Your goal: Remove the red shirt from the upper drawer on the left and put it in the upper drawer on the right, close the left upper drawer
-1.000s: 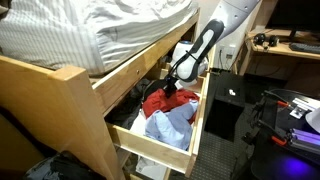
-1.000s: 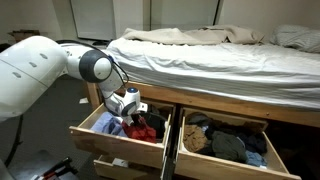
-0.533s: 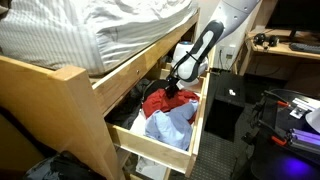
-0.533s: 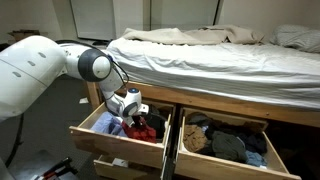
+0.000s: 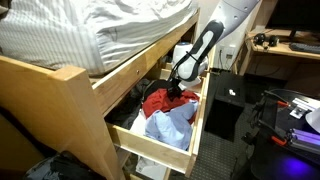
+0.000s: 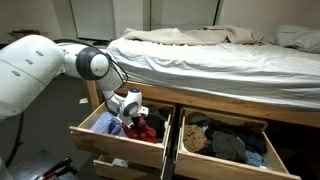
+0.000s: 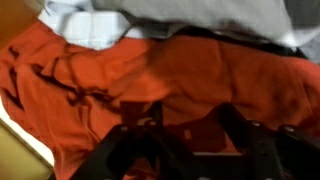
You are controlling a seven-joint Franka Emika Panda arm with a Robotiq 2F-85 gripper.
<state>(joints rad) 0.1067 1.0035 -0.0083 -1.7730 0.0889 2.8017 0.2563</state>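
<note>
Shirt and fingers: in the wrist view the red shirt [image 7: 120, 80] fills nearly the whole frame and lies directly under and between the dark fingers [image 7: 135, 140], which rise from the bottom edge.
Gripper: the gripper [image 7: 190, 150] is down on the shirt, and its fingers are opening, not clenched on the cloth.
Shirt location: in both exterior views the red shirt [image 5: 157, 100] [image 6: 147, 128] lies inside the open left upper drawer [image 6: 115, 146], toward its front, with the gripper [image 5: 177, 90] [image 6: 133, 108] at its top.
Shirt look: bright red, soft, crumpled into dark creases and folds.
Neighbouring cloth: a pale blue garment [image 5: 170, 125] is bunched just beside the shirt, touching it; it shows at the top of the wrist view [image 7: 100, 25].
Drawer material: light, smooth wood with straight box walls [image 5: 155, 148].
Right upper drawer: the right upper drawer [image 6: 222, 166] stands open and holds dark, rumpled clothes [image 6: 225, 142].
Bed: a wooden frame [image 5: 50, 100] under a mattress with wrinkled pale sheets [image 6: 220, 55].
Arm: white and rounded [image 6: 40, 75], reaching down from the left of the frame.
</note>
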